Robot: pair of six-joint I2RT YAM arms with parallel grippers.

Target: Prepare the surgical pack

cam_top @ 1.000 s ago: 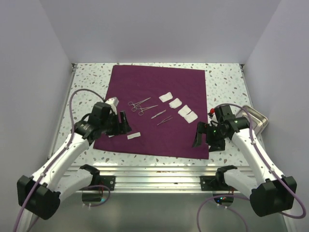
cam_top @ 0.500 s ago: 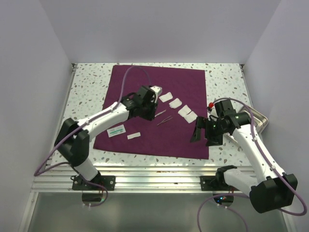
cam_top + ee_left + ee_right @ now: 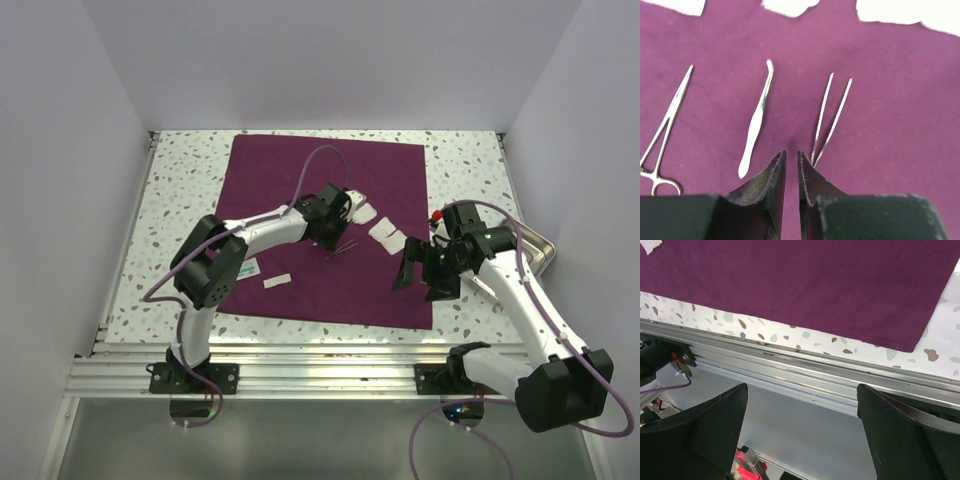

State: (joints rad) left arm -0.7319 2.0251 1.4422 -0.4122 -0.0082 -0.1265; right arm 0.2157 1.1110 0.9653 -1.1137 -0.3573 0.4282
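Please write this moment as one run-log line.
left jaws: almost shut at drape, beside tweezers | right jaws: wide open, empty

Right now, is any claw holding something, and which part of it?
Right claw: wide open, holding nothing. Left claw: nearly closed, tips down at the drape beside the tweezers; whether it pinches the cloth cannot be told.

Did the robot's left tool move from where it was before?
Yes. The left tool went from the maroon drape's near-left edge rightward and farther in, to the drape's middle beside the gauze squares.
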